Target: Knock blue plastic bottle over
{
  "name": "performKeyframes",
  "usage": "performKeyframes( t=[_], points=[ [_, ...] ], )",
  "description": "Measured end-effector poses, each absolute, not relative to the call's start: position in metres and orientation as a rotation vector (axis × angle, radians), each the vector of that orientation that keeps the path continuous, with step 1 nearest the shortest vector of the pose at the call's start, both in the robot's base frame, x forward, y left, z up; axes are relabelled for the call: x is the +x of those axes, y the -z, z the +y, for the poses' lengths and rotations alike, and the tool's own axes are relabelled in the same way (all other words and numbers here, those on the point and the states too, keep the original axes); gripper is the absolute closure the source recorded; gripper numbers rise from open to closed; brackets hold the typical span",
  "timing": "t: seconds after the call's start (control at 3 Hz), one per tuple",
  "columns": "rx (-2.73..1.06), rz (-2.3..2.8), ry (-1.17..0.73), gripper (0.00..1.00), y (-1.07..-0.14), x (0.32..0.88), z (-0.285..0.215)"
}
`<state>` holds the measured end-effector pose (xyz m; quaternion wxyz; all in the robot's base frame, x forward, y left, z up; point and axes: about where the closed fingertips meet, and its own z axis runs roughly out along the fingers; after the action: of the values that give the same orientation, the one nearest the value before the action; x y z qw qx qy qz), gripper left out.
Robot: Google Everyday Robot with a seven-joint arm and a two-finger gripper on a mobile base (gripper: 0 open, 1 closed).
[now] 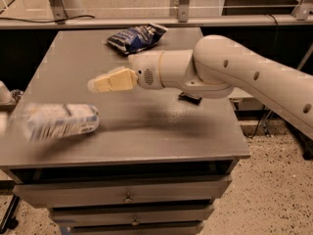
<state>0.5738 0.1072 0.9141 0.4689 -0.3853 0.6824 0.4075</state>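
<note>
- Grey cabinet top (161, 131) below me, snack bag (137, 35) at its far edge.
- Blue plastic bottle (58, 121) lies on its side, near left edge, blurred.
- Gripper (98, 84) hovers right of it, open and empty.
- Knock looks done; next I'd draw the arm clear.

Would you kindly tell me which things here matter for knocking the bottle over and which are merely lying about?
Belonging to the job:
blue plastic bottle, on its side near the edge of the table
pincer, in the air above the table's middle

Just lying about:
dark blue snack bag, at the back
small dark packet, under the arm
</note>
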Motion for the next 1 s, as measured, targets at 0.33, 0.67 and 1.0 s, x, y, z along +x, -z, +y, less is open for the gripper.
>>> performKeyframes(
  t=[0.33, 0.67, 1.0],
  points=[
    [-0.93, 1.717, -0.958, 0.0, -0.899, 0.568, 0.079],
    [-0.91, 1.74, -0.946, 0.0, -0.886, 0.56, 0.066],
    [-0.891, 1.758, -0.943, 0.0, -0.875, 0.55, 0.058]
  ],
)
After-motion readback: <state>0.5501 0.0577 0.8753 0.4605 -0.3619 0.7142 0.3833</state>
